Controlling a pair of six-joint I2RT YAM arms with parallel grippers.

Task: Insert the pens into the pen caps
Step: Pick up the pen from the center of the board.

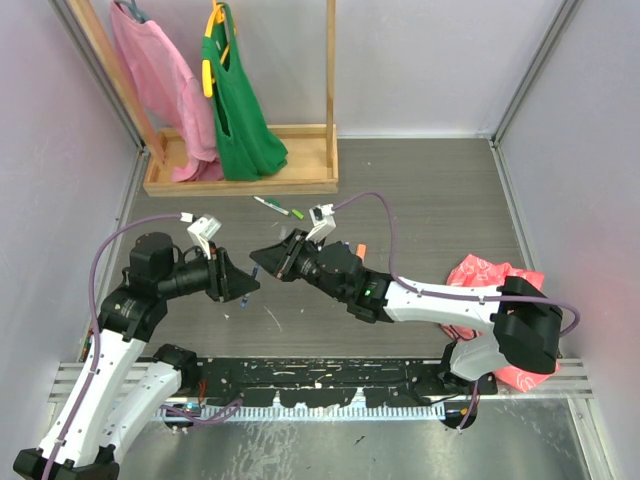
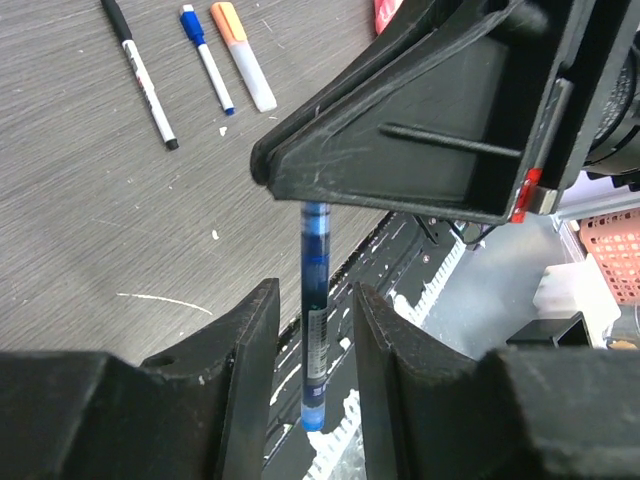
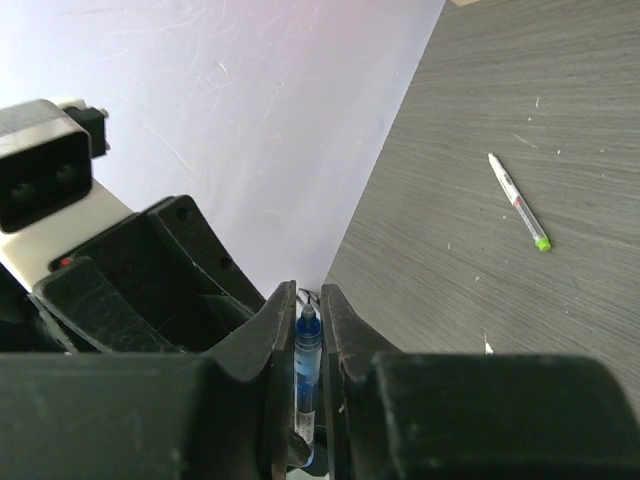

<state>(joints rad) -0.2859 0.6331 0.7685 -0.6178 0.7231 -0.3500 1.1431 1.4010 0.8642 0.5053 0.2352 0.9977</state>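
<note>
At least six pens: one translucent blue pen (image 2: 315, 330), one black pen (image 2: 140, 75), one blue-capped pen (image 2: 207, 58), one orange pen (image 2: 243, 55), two green-tipped pens (image 3: 520, 203). Two hanging garments: one pink garment (image 1: 165, 80), one green garment (image 1: 238, 110).

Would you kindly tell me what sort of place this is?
Probably a robot lab test cell: plain walls enclose a table, a left arm and right arm at its edge, a clothes rack behind.

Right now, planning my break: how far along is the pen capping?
Still under way: black pen, small blue pen and orange pen lie together, apparently capped. In hand: right gripper pinches a blue pen; left gripper open around it. Left: two green-tipped pens, cap state unclear.
</note>
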